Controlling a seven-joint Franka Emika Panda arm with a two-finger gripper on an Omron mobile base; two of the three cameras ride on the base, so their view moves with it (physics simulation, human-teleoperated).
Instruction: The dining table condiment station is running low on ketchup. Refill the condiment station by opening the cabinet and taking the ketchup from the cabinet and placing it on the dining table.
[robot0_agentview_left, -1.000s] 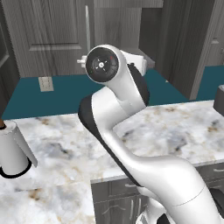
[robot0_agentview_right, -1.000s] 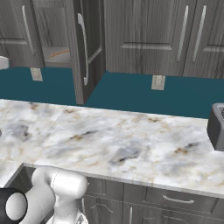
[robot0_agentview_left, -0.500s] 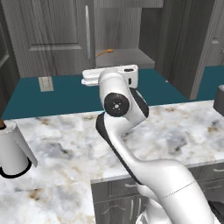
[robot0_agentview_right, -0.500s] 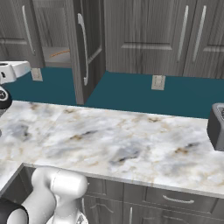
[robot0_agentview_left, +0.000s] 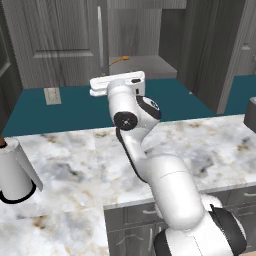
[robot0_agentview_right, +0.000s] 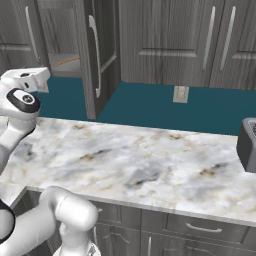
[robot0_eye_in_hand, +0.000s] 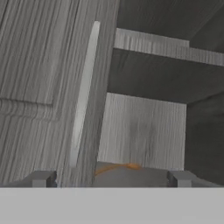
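My gripper (robot0_eye_in_hand: 111, 179) is spread wide and holds nothing, its two tips well apart at the foot of the hand view. Straight ahead of it the cabinet (robot0_agentview_left: 142, 37) stands open. Its closed door (robot0_eye_in_hand: 39, 87) is ahead and to the gripper's left, and the door's silver handle (robot0_eye_in_hand: 83, 96) is a long bar running up and down that view, leaning a little to the right at the top. From the right base view I see the cabinet's other door nearly edge-on, swung out over the worktop (robot0_agentview_right: 150, 160). Just beyond the tips lies the grey shelf (robot0_eye_in_hand: 144, 175), with a paler back panel (robot0_eye_in_hand: 144, 131) above it. On that shelf, between the tips and slightly left of centre, lies a thin orange sliver (robot0_eye_in_hand: 118, 167). Its long axis runs almost flat across the shelf, with the thicker end to the right. I cannot tell whether that is the ketchup; it is too small and blurred to say. Below the gripper runs the white-grey marble worktop with brown veining, backed by a teal wall (robot0_agentview_right: 150, 105) with a socket (robot0_agentview_right: 180, 93). A white roll (robot0_agentview_left: 12, 170) stands on the worktop, low and far to the gripper's left. A dark box (robot0_agentview_right: 247, 145) sits far to its right, and grey drawers (robot0_agentview_right: 200, 227) run beneath.
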